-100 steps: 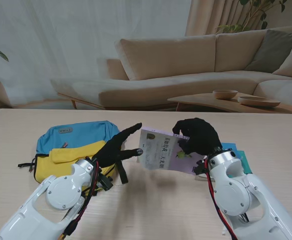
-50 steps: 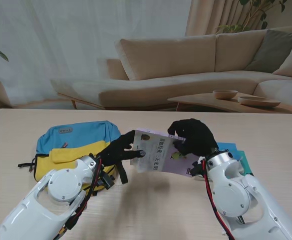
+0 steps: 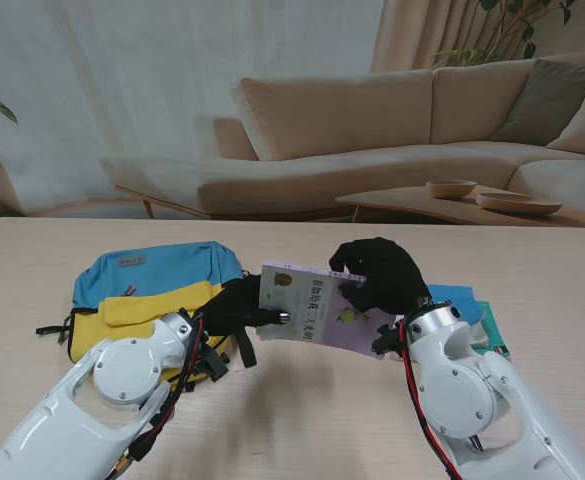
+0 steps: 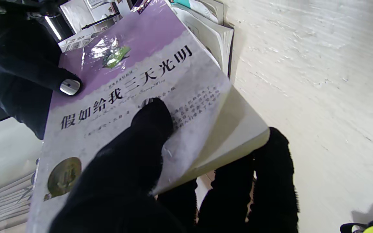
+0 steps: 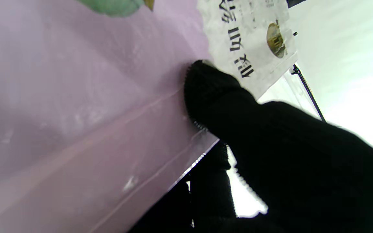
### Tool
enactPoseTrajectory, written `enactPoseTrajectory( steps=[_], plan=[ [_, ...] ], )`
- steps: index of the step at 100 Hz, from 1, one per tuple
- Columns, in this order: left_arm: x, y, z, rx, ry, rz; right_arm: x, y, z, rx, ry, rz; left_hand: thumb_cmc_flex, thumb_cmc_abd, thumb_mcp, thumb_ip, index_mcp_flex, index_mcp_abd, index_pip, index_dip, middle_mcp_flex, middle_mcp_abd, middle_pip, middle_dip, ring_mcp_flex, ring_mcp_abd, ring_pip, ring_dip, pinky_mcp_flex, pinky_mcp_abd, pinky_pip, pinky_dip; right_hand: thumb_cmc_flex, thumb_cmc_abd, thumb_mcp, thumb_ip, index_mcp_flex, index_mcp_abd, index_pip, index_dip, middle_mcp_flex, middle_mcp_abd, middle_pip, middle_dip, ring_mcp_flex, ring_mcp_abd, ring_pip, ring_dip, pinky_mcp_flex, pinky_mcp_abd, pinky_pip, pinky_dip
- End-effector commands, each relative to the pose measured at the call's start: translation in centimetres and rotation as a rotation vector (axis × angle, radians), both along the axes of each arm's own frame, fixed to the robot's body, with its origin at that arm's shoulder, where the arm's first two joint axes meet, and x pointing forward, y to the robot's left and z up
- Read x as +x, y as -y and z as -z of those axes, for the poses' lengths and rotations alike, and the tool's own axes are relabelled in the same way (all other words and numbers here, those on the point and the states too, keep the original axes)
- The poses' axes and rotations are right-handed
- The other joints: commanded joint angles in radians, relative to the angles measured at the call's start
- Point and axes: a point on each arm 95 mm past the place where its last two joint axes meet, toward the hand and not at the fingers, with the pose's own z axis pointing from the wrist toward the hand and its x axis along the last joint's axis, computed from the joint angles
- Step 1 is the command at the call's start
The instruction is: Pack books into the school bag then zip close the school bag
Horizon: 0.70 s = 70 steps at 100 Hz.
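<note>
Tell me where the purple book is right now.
In the stand view the purple book is held off the table at centre, between the left hand and right hand, just right of the school bag.

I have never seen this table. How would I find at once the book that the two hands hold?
Find the blue and yellow school bag on the table's left side. Just to its right, the left hand and right hand hold one book in the air. Unlike the teal books lying flat, its cover is purple and white.
</note>
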Motion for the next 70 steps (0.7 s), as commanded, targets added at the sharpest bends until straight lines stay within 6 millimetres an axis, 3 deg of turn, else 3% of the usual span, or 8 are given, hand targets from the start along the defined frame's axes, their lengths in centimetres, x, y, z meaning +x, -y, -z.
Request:
enactPoseTrajectory(
  steps=[1, 11, 17, 23, 38, 52, 59, 70],
  plan=[
    [-0.7, 0.6, 0.0, -0.013, -0.017, 0.027, -0.3, -0.5, -0.1, 0.006, -0.010, -0.018, 0.138, 0.134, 0.046, 0.009, 0.166, -0.087, 0.115, 0.114, 0.032, 0.017, 0.105, 0.033, 0.052, 0.049, 0.102, 0.053, 0.040, 0.047, 0.112, 0.058, 0.239, 0.194, 0.214, 0.186, 0.167, -0.197, 0.299, 0.118, 0.000, 0.016, 0.012, 0.004, 0.059, -0.022, 0.121, 0.035, -0.014, 0.010, 0.078, 0.027],
    [-0.8, 0.5, -0.1, -0.036, -0.013, 0.018, -0.3, -0.4, 0.0, -0.001, -0.014, -0.021, 0.127, 0.126, 0.093, 0.011, 0.228, -0.103, 0.139, 0.296, 0.036, 0.021, 0.246, 0.132, 0.089, 0.079, 0.232, 0.150, 0.102, 0.079, 0.150, 0.138, 0.227, 0.241, 0.160, 0.181, 0.141, -0.189, 0.230, 0.056, -0.030, 0.020, -0.018, -0.041, 0.026, 0.008, 0.068, 0.020, -0.047, 0.001, 0.047, 0.064],
    [-0.8, 0.5, -0.1, -0.052, -0.006, 0.004, -0.3, -0.4, 0.0, 0.001, -0.014, -0.023, 0.115, 0.132, 0.126, 0.017, 0.242, -0.109, 0.182, 0.414, 0.034, 0.012, 0.352, 0.201, 0.113, 0.079, 0.322, 0.211, 0.135, 0.089, 0.179, 0.221, 0.186, 0.269, 0.104, 0.188, 0.102, -0.171, 0.182, -0.027, -0.066, 0.031, -0.048, -0.089, -0.015, 0.045, 0.006, 0.011, -0.085, -0.009, -0.040, 0.280],
    [-0.9, 0.4, -0.2, -0.066, 0.001, -0.014, -0.3, -0.3, 0.1, 0.004, -0.018, -0.030, 0.103, 0.150, 0.149, 0.037, 0.247, -0.109, 0.221, 0.515, 0.035, -0.004, 0.447, 0.252, 0.134, 0.064, 0.399, 0.255, 0.159, 0.094, 0.206, 0.296, 0.111, 0.253, 0.097, 0.177, 0.026, -0.167, 0.137, -0.121, -0.111, 0.039, -0.099, -0.140, -0.070, 0.074, -0.077, -0.003, -0.142, -0.013, -0.090, 0.324],
    [-0.8, 0.1, -0.3, -0.096, 0.028, -0.051, -0.3, -0.2, 0.1, 0.001, -0.018, -0.042, 0.093, 0.197, 0.164, 0.080, 0.229, -0.098, 0.279, 0.614, 0.040, -0.018, 0.568, 0.294, 0.169, 0.029, 0.507, 0.295, 0.195, 0.094, 0.258, 0.384, -0.032, 0.246, 0.065, 0.178, -0.207, -0.157, 0.144, -0.271, -0.219, 0.038, -0.181, -0.251, -0.182, 0.037, -0.240, -0.010, -0.248, -0.006, -0.183, 0.314],
    [-0.9, -0.2, -0.5, -0.124, 0.046, -0.068, -0.3, 0.0, 0.1, -0.014, -0.012, -0.055, 0.097, 0.217, 0.165, 0.099, 0.212, -0.086, 0.306, 0.638, 0.036, -0.018, 0.612, 0.293, 0.176, 0.014, 0.543, 0.305, 0.199, 0.095, 0.269, 0.423, -0.208, 0.384, -0.049, 0.237, -0.375, -0.091, 0.047, -0.412, -0.350, 0.015, -0.262, -0.365, -0.278, -0.006, -0.453, 0.011, -0.340, 0.010, -0.300, 0.273],
    [-0.8, -0.3, -0.6, -0.145, 0.054, -0.090, -0.2, 0.1, 0.0, -0.026, -0.009, -0.060, 0.098, 0.216, 0.170, 0.104, 0.215, -0.078, 0.313, 0.640, 0.041, -0.010, 0.622, 0.293, 0.184, 0.016, 0.553, 0.307, 0.205, 0.100, 0.276, 0.432, -0.295, 0.472, -0.133, 0.299, -0.424, -0.056, -0.079, -0.392, -0.411, 0.008, -0.311, -0.433, -0.331, -0.014, -0.565, -0.026, -0.389, 0.017, -0.378, 0.249],
    [-0.9, -0.6, -0.7, -0.164, 0.066, -0.121, -0.3, 0.4, -0.1, -0.039, 0.004, -0.061, 0.093, 0.215, 0.178, 0.110, 0.217, -0.077, 0.320, 0.641, 0.045, -0.010, 0.631, 0.291, 0.191, 0.012, 0.560, 0.307, 0.211, 0.102, 0.280, 0.441, -0.329, 0.517, -0.266, 0.257, -0.531, -0.033, -0.168, -0.435, -0.492, 0.002, -0.400, -0.525, -0.400, -0.032, -0.736, -0.095, -0.452, 0.023, -0.502, 0.195]
  ],
)
